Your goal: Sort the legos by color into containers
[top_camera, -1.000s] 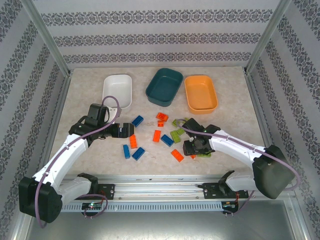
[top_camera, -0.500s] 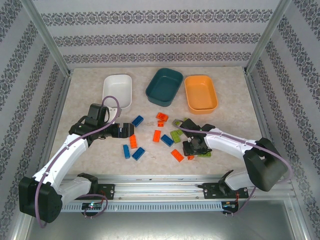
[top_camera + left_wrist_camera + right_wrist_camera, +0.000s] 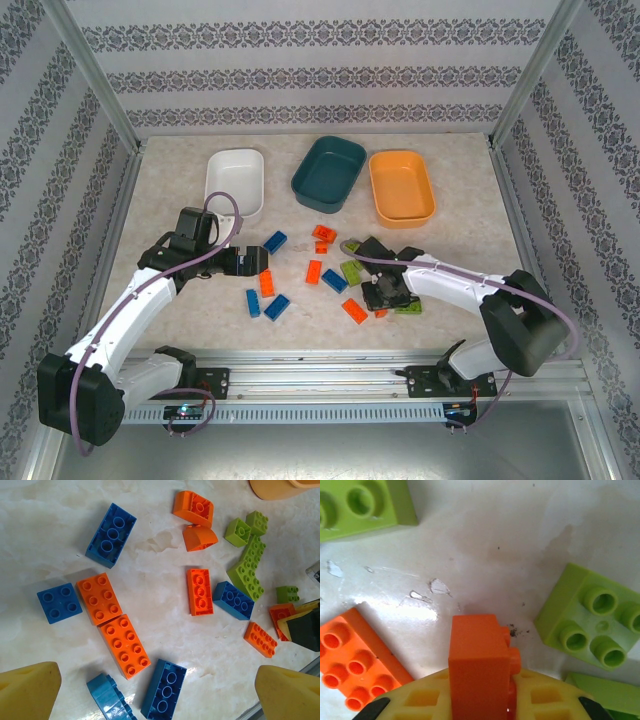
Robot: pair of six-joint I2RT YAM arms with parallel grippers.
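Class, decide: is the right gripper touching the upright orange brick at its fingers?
Touching. The right wrist view shows the orange brick clamped between the yellow pads of the right gripper.

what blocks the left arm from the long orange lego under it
Probably nothing, so yes: the open left tool hangs over the long orange lego, uncovered, though a shorter orange lego abuts it.

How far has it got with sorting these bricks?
Barely started. The white tray, teal tray and orange tray all look empty. The right gripper is shut on one orange brick; the left gripper hangs open above the pile. The other loose bricks, blue, orange and green, lie unsorted on the table.
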